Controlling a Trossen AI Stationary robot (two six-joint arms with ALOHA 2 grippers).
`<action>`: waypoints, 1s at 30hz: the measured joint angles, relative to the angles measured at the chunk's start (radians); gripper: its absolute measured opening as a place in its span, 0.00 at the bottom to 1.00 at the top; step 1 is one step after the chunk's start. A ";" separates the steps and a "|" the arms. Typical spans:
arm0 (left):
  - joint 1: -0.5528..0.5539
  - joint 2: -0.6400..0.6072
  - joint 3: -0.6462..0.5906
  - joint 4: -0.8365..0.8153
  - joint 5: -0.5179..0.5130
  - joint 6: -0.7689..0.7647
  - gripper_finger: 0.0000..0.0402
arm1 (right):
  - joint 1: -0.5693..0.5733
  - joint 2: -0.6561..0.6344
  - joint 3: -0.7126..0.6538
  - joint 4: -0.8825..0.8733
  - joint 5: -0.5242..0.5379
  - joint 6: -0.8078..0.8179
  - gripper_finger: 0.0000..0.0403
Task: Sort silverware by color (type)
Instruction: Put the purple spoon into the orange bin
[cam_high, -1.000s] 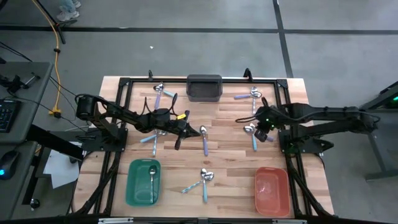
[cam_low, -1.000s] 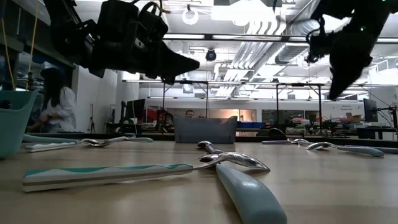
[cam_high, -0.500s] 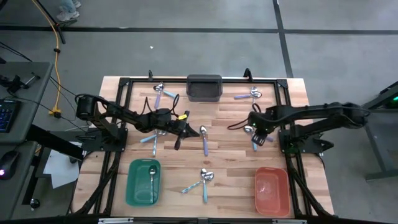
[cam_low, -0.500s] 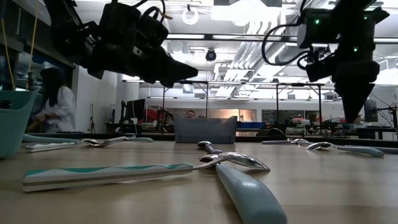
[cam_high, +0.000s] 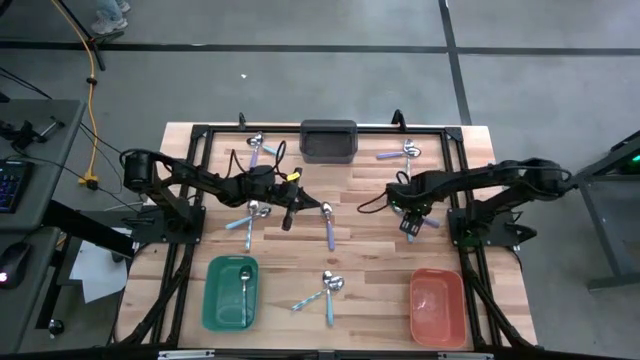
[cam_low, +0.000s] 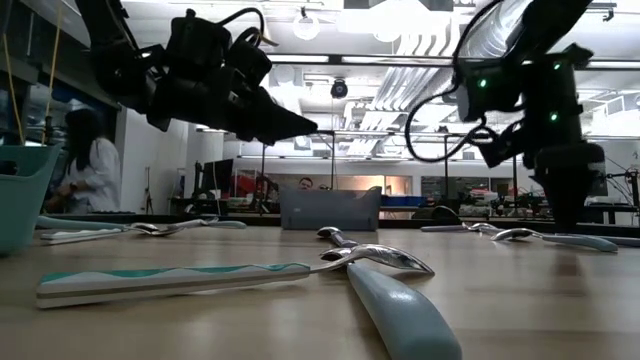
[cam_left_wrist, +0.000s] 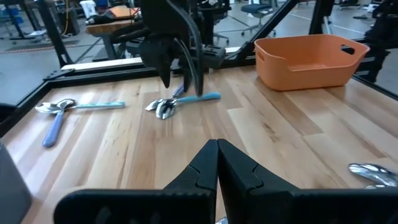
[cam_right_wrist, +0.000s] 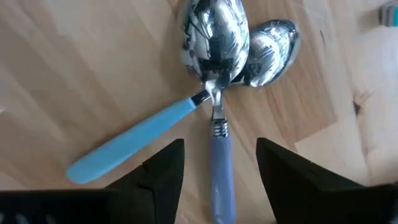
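Silverware (cam_high: 329, 227) mostly lay scattered on the counter (cam_high: 370, 240), only one spoon (cam_high: 245, 283) in the green bin (cam_high: 213, 300) and the orange bin (cam_high: 437, 304) seemingly empty, while the right tool (cam_right_wrist: 217, 165) straddled, open, a purple-handled spoon (cam_right_wrist: 221, 168) beside the orange bin, and the left tool (cam_left_wrist: 217, 167) hovered closed.

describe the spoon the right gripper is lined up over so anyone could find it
On the wooden table, look just up from the orange bin, under the right gripper. Two spoons lie with overlapping bowls there. It is the purple-handled spoon between the open fingers, not the light blue-handled spoon angled aside.
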 joint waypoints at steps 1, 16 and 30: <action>0.003 0.000 0.000 -0.004 0.000 0.000 0.00 | -0.011 0.013 0.000 0.002 0.000 -0.007 0.45; 0.012 0.000 -0.017 -0.036 0.001 0.018 0.00 | -0.099 0.098 0.000 0.055 -0.049 -0.085 0.32; 0.011 0.000 -0.217 0.295 -0.001 -0.080 0.00 | -0.098 0.131 0.002 0.072 -0.045 -0.111 0.23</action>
